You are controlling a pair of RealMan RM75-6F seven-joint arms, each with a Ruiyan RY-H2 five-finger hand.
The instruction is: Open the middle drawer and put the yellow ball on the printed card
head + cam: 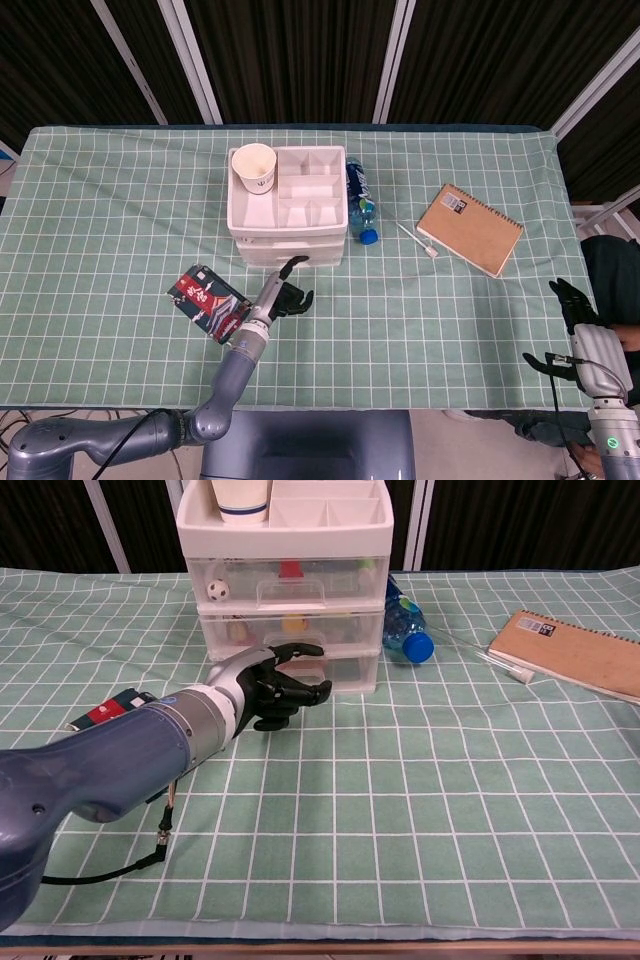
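1. The left hand (pixel 278 685) sits at the middle drawer (pixel 290 628) front, fingers (pixel 305 693) curled, apparently hooking its handle.
2. The drawer looks shut; the yellow ball (pixel 291 622) lies inside, just behind the fingers.
3. The printed card (pixel 206 299) lies on the bench left of that hand; the right hand (pixel 580 335), fingers loosely spread, is well apart.

We cannot tell whether the left hand (pixel 278 685) touches the middle drawer (pixel 290 633). The chest view crops the paper cup (pixel 242 497), and the arm covers part of the printed card (pixel 105 711).
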